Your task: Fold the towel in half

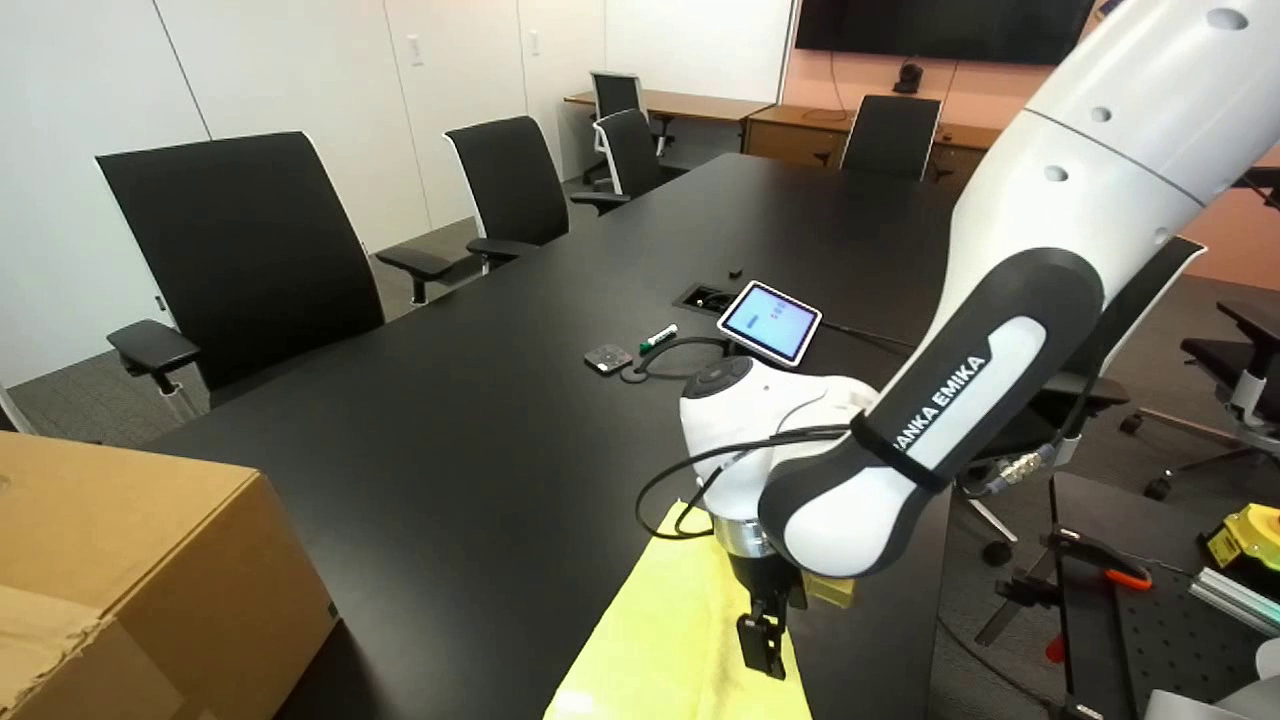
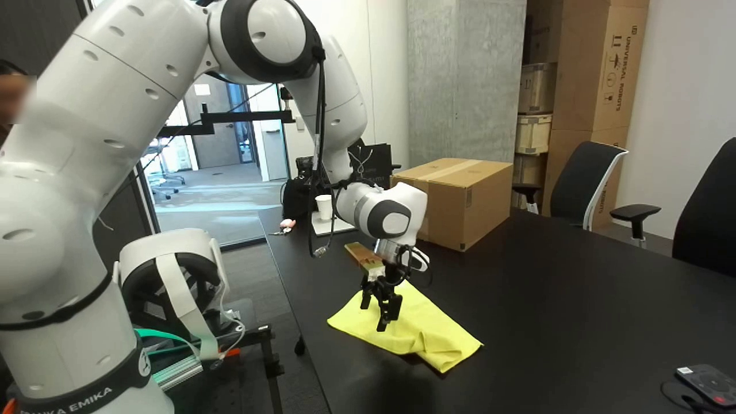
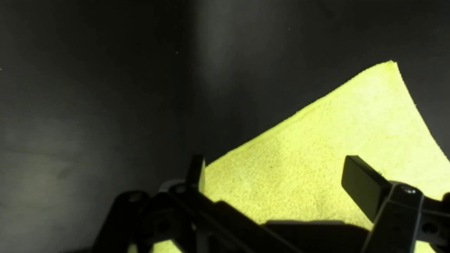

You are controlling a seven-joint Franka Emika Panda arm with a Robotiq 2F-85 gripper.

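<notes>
Towel (image 2: 426, 319) | rumpled near right | gripper (image 2: 375, 315) over left part, jaws wide, empty | should pinch edge low, carry evenly

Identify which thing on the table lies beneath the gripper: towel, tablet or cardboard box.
The yellow towel spreads beneath the open gripper; the white-framed tablet and tan cardboard box both stand away from it.

The towel (image 2: 422, 322) is lying on the table (image 2: 552, 310), the gripper (image 2: 374, 318) is hovering above it, the box (image 2: 437, 207) is sitting behind both as I'm looking, a cup (image 2: 324, 206) is standing left of the box, chairs (image 2: 581, 187) are standing to its right
</notes>
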